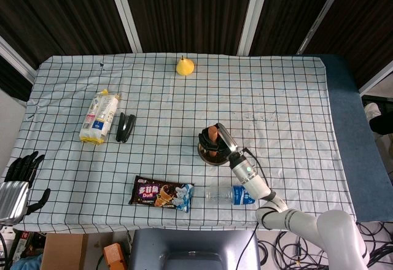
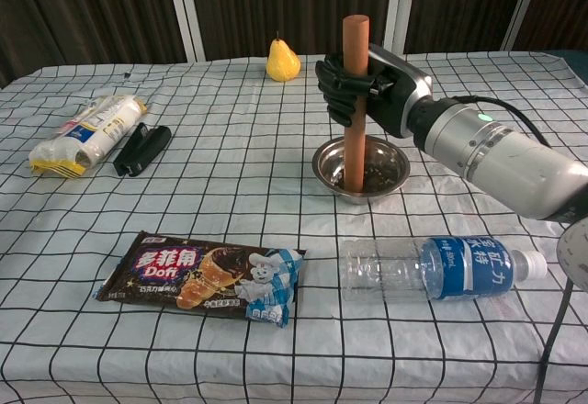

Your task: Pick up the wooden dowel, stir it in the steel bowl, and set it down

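Observation:
The wooden dowel [image 2: 354, 101] stands upright with its lower end inside the steel bowl [image 2: 380, 176], which holds dark bits. My right hand [image 2: 354, 87] grips the dowel near its upper part. From the head view, the dowel's top [image 1: 212, 132] shows above the bowl [image 1: 209, 157] with the right hand [image 1: 220, 140] around it. My left hand [image 1: 23, 170] hangs off the table's left edge, fingers apart, holding nothing.
A clear water bottle [image 2: 436, 267] lies in front of the bowl. A chocolate snack packet [image 2: 197, 277] lies at the front left. A cracker pack [image 2: 87, 134] and a black object [image 2: 142, 149] sit far left. A yellow pear [image 2: 283, 61] stands at the back.

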Available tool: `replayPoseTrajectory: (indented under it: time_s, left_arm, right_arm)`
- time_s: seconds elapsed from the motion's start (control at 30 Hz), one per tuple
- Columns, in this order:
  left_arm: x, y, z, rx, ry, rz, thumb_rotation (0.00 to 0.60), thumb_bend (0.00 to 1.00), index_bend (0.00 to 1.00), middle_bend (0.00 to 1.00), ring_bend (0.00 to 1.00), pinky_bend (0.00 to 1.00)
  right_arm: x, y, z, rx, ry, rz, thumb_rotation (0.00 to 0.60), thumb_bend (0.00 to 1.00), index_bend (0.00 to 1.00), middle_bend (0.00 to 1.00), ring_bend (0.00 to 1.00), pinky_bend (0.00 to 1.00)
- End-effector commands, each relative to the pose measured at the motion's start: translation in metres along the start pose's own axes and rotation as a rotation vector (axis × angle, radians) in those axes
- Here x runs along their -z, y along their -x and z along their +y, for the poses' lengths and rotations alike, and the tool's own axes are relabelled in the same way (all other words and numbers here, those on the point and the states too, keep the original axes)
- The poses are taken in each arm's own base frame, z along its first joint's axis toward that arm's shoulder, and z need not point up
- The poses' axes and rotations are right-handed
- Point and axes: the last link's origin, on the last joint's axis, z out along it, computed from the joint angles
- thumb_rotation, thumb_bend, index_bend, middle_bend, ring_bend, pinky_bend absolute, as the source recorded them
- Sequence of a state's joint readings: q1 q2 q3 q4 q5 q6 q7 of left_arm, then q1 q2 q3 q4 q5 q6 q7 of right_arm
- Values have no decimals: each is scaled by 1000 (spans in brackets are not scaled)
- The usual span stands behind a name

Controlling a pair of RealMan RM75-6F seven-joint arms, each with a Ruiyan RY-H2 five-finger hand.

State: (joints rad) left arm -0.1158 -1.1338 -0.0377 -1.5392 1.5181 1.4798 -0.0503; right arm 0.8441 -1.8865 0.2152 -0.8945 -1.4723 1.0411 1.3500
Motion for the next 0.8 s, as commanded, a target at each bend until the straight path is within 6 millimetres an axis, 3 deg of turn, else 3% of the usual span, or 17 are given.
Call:
replayPoseTrajectory:
  time_s: [0.03, 0.37, 0.8]
  left_arm:
    - [1, -1, -1, 2, -3, 5, 600, 378, 0, 0, 0, 39]
    - [0, -1, -1, 1, -4, 9, 600, 378, 0, 0, 0, 39]
    - [0, -1, 0, 1, -1, 5, 600, 377, 0, 0, 0, 41]
  right_arm:
    - [1, -4, -2, -26, -17, 11, 600, 1000, 1000, 978, 962, 934]
    - [2, -13, -33, -68, -107, 17, 600, 1000, 1000, 979, 962, 934]
    - [4, -9, -4, -92, -15, 32, 600, 1000, 1000, 979, 962, 934]
